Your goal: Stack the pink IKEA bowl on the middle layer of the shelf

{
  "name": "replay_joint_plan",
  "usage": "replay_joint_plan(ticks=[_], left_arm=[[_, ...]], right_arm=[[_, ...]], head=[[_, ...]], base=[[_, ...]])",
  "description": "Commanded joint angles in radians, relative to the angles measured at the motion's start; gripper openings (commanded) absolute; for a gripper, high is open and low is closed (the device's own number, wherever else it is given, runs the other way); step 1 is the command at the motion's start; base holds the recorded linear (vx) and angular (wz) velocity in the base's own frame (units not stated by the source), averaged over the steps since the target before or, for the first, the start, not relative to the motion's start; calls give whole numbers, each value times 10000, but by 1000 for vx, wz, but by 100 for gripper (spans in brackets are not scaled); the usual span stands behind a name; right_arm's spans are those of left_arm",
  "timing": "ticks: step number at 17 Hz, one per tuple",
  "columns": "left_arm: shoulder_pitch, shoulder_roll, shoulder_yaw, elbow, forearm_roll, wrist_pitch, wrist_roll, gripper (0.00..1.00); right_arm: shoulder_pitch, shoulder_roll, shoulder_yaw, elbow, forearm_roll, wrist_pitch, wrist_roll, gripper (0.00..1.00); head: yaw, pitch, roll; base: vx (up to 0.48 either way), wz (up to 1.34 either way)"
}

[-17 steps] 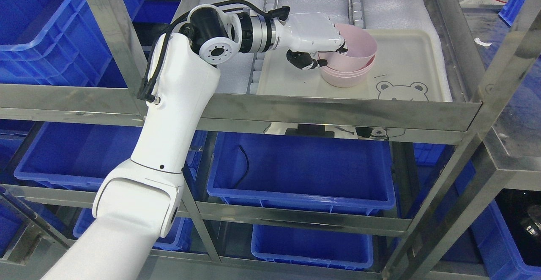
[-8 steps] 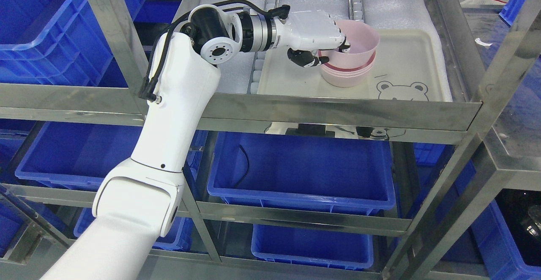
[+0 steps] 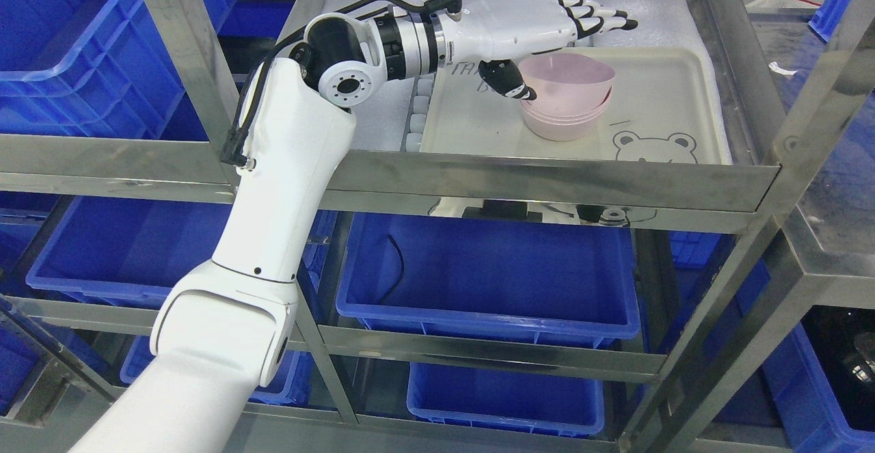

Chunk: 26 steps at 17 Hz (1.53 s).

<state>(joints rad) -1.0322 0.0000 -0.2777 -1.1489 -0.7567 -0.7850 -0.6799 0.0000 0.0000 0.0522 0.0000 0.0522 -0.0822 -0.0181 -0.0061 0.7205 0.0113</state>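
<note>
Steel shelving (image 3: 547,178) carries a cream tray (image 3: 656,98) where the pink bowl (image 3: 571,80) sits nested in a stack. Just above it, the left hand (image 3: 540,19) hovers with fingers (image 3: 591,19) stretched flat, gripping nothing.

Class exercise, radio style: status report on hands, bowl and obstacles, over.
Left hand open, above the stack, holding nothing. Pink bowl nested on the bowl stack in the cream tray. Right hand out of view. No obstruction visible.

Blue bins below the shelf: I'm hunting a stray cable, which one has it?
The large middle bin, directly under the tray; a thin black cable lies by its left wall. The others show none.
</note>
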Motion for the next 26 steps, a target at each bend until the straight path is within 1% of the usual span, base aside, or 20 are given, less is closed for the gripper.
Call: replay_joint_plan(ticks=[1, 2, 3, 4, 5, 7, 8, 9, 12, 14, 17, 18, 20, 21, 22, 23, 24, 26], left_arm=[[181, 174, -1002, -1712, 3017, -4, 3, 99], [441, 174, -1589, -2280, 3528, -4, 64, 99], [853, 174, -2308, -3015, 3867, 524, 126, 99], [1510, 174, -2999, -3372, 3886, 821, 369, 99], [2337, 174, -3431, -3649, 3871, 809, 448, 99], [3642, 174, -3604, -3926, 3870, 763, 403, 99], [4378, 174, -3619, -4019, 3870, 550, 357, 100], [5190, 174, -3619, -4035, 3855, 93, 341, 99], [7904, 174, -3131, -4020, 3840, -4, 341, 100], [9700, 174, -2320, -3958, 3855, -4, 417, 99], [11146, 174, -756, -3270, 3977, -4, 525, 100], [11682, 174, -326, -2934, 4206, -4, 996, 100], [12314, 174, 76, -2579, 4636, -4, 3229, 100], [12498, 174, 93, -2562, 4865, 725, 4531, 100], [12515, 174, 123, -2577, 5490, 1826, 6048, 100], [12424, 174, 154, -2608, 6104, 2702, 6564, 99], [12378, 174, 321, -2654, 6520, 3167, 6599, 99], [12317, 174, 674, -3111, 6997, 3629, 6584, 99]], right_arm=[[31, -175, 0, -175, 0, 9, -3, 100], [31, -175, 0, -175, 0, 9, -3, 100], [31, -175, 0, -175, 0, 9, -3, 100], [46, -175, 0, -175, 0, 9, -3, 100], [31, -175, 0, -175, 0, 9, -3, 100], [31, -175, 0, -175, 0, 9, -3, 100], [46, -175, 0, -175, 0, 9, -3, 100], [46, -175, 0, -175, 0, 9, -3, 100], [46, -175, 0, -175, 0, 9, -3, 100], [31, -175, 0, -175, 0, 9, -3, 100], [46, -175, 0, -175, 0, 9, -3, 100], [31, -175, 0, -175, 0, 9, -3, 100], [46, -175, 0, -175, 0, 9, -3, 100], [31, -175, 0, -175, 0, 9, -3, 100], [46, -175, 0, -175, 0, 9, -3, 100], [31, -175, 0, -175, 0, 9, -3, 100], [46, -175, 0, -175, 0, 9, -3, 100], [47, -175, 0, -175, 0, 9, -3, 100]], head=[[0, 0, 0], [0, 0, 0], [0, 0, 0], [0, 0, 0], [0, 0, 0], [0, 0, 0], [0, 0, 0], [0, 0, 0], [0, 0, 0], [0, 0, 0], [0, 0, 0], [0, 0, 0], [0, 0, 0], [0, 0, 0], [0, 0, 0], [0, 0, 0], [0, 0, 0], [0, -1, 0]], base=[[0, 0], [-18, 0], [-57, 30], [-57, 30], [-70, 129], [-93, 138], [-105, 38], [-105, 38], [-70, -155], [-44, -246], [-1, -158], [28, 16], [15, 102], [5, 86], [-10, 43], [-10, 43], [0, 0], [0, 0]])
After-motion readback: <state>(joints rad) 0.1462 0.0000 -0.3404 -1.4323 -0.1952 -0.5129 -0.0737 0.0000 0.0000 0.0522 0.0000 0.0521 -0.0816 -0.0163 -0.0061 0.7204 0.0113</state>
